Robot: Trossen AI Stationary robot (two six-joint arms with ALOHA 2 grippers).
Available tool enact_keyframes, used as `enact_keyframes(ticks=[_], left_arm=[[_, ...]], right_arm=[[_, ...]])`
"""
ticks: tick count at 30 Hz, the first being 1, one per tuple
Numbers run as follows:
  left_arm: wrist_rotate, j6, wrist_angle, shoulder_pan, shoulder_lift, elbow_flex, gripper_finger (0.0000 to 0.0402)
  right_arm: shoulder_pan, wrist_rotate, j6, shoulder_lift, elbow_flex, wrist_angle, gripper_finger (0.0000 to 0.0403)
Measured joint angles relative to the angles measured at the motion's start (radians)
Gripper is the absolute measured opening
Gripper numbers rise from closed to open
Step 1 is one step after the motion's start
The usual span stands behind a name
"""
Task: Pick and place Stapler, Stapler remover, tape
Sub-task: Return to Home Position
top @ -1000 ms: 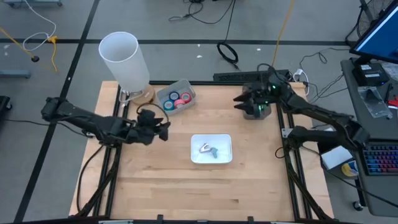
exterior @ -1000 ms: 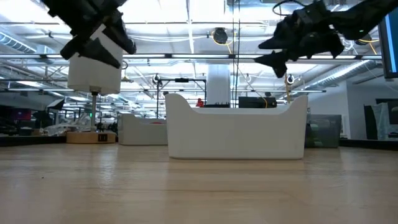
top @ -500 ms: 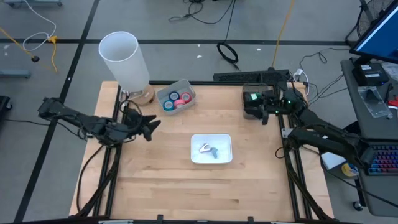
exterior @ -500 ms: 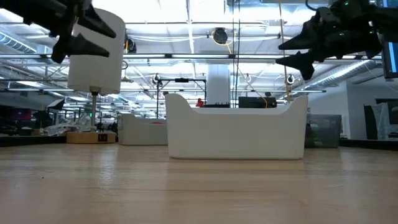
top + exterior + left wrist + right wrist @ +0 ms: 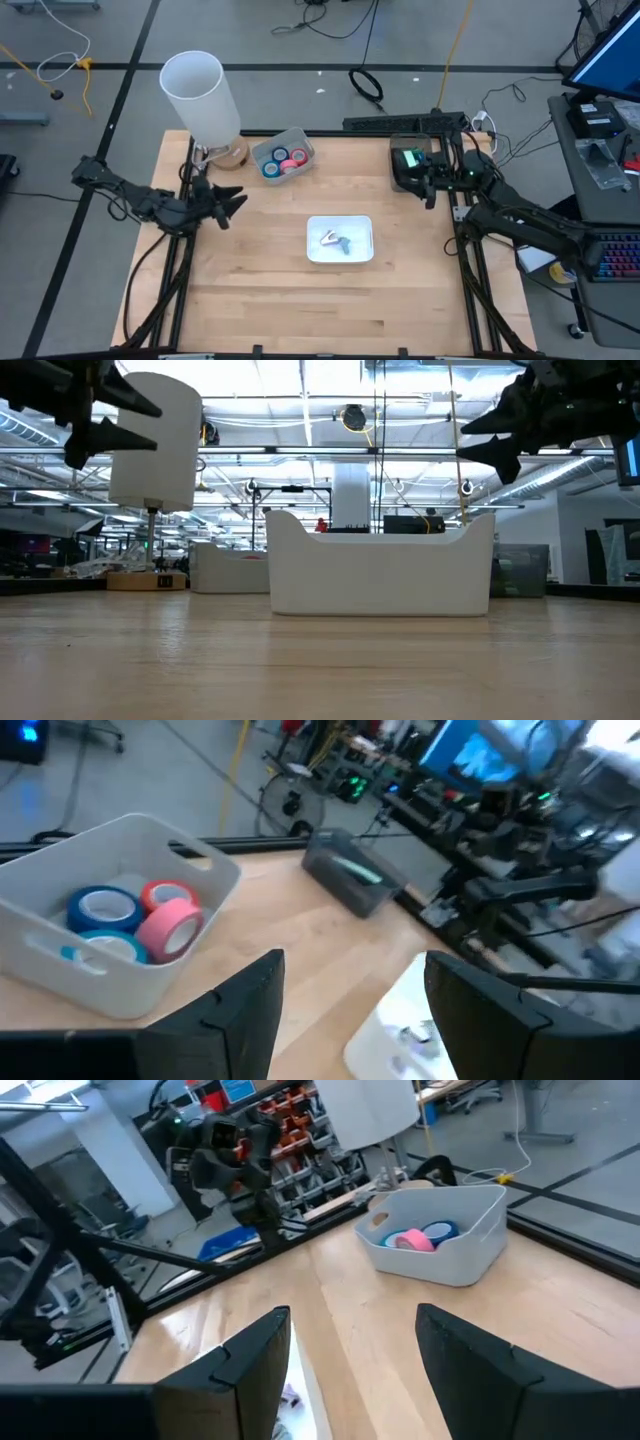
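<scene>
A grey bin [image 5: 283, 157] at the far middle of the table holds the tape rolls [image 5: 135, 920], blue, red and pink, lying on its floor. A white tray [image 5: 340, 258] at the table's centre holds a small grey and silver piece [image 5: 336, 240], which looks like the stapler remover. The stapler is hidden or out of view. My left gripper [image 5: 230, 202] hovers open and empty near the left edge, pointing toward the tray. My right gripper [image 5: 424, 182] hovers open and empty at the far right. Both hang high above the table in the low view [image 5: 110, 415], [image 5: 505, 440].
A dark bin [image 5: 408, 165] with something green in it stands at the far right, just beside my right gripper. A tall white cylinder [image 5: 198, 95] on a wooden stand rises at the far left corner. Bare wood [image 5: 320, 310] lies near the table's front edge.
Both arms have drawn back from the middle of the table. My left gripper has gone toward the left edge and my right gripper toward the right edge, both staying high. Both have stayed open and empty. The bins, the tray and their contents have not moved.
</scene>
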Motion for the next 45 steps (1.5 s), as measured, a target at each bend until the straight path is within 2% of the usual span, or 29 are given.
enact_keyframes(ticks=[2, 5, 10, 15, 18, 23, 27, 32, 37, 41, 45], left_arm=[[0.022, 0.033, 0.044, -0.005, -0.015, -0.003, 0.0239], [0.112, 0.11, 0.147, -0.001, -0.002, -0.004, 0.0239], [0.22, 0.221, 0.34, 0.043, 0.114, -0.004, 0.0239], [0.288, 0.256, 0.388, 0.146, 0.199, -0.004, 0.0239], [0.332, 0.322, 0.384, 0.23, 0.179, -0.004, 0.0239], [0.482, 0.406, 0.296, 0.369, 0.061, -0.004, 0.0239], [0.538, 0.413, 0.198, 0.409, -0.049, -0.004, 0.0239], [0.505, 0.391, 0.112, 0.363, -0.124, -0.023, 0.0239], [0.395, 0.361, 0.203, 0.293, -0.177, -0.133, 0.0239], [0.374, 0.353, 0.297, 0.242, -0.236, -0.23, 0.0239], [0.374, 0.35, 0.293, 0.201, -0.299, -0.29, 0.0239]], right_arm=[[0.018, 0.015, 0.009, -0.006, 0.0, 0.001, 0.0212], [0.051, 0.058, 0.013, -0.008, 0.0, 0.003, 0.0212], [0.096, 0.107, 0.002, -0.008, 0.0, 0.024, 0.0209], [0.113, 0.107, -0.009, -0.008, 0.0, 0.045, 0.0211], [0.114, 0.105, -0.009, -0.008, 0.0, 0.037, 0.0212], [0.114, 0.104, -0.011, -0.018, 0.0, 0.034, 0.0211], [0.128, 0.101, -0.005, -0.046, 0.0, 0.02, 0.0212], [0.168, 0.168, -0.006, -0.087, -0.063, 0.06, 0.0209], [0.173, 0.183, 0.031, -0.128, -0.126, 0.089, 0.0211], [0.156, 0.205, 0.029, -0.16, -0.134, 0.074, 0.0212], [0.129, 0.203, 0.022, -0.209, -0.134, 0.017, 0.0211]])
